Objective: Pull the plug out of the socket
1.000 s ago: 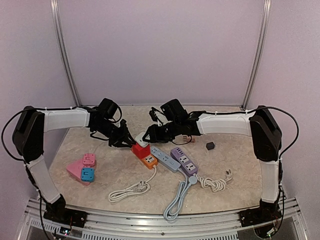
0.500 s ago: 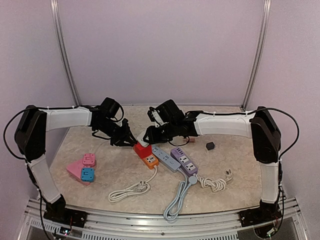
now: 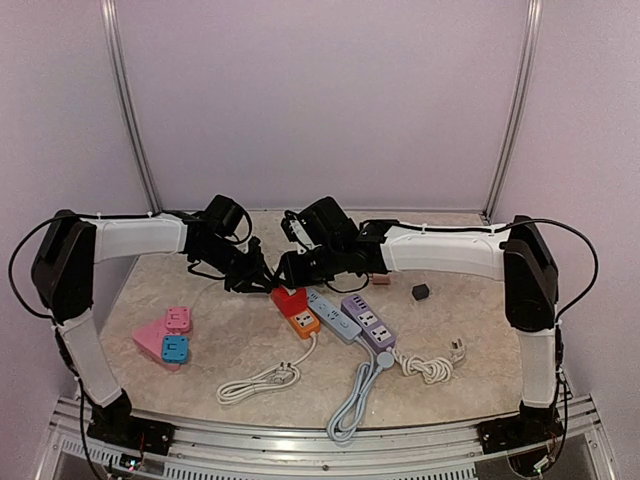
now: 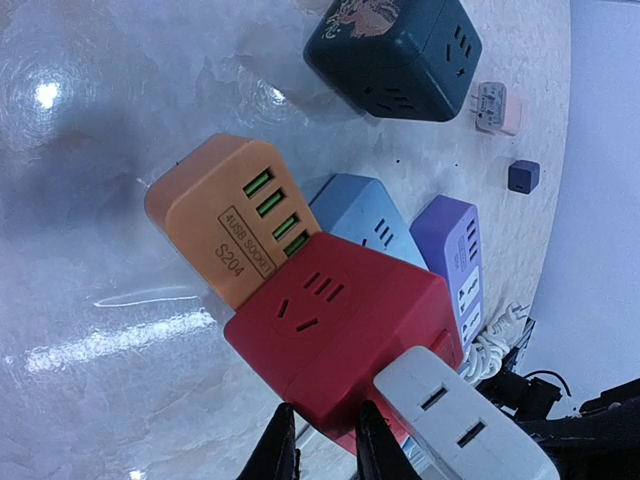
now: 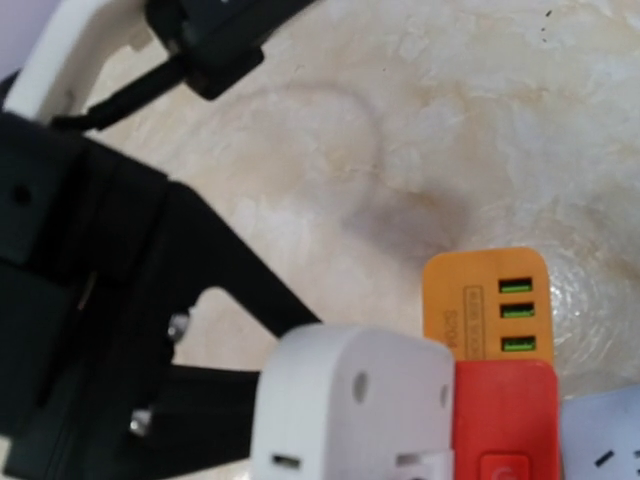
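A red socket cube sits plugged onto the end of the orange power strip. A white plug sits against the cube's far side. My left gripper is shut on the cube, pinching its near corner between two black fingers. My right gripper hangs right over the white plug and hides it in the top view. The plug fills the bottom of the right wrist view, where my right fingers do not show.
Blue-grey and purple power strips lie right of the orange one, their cables trailing toward the front. A pink triangular block with two small cubes lies front left. A dark green cube and a small dark adapter lie behind.
My right gripper has slid left over the white plug, which showed above the red cube before and is now covered. The left gripper has shifted slightly right with the cube.
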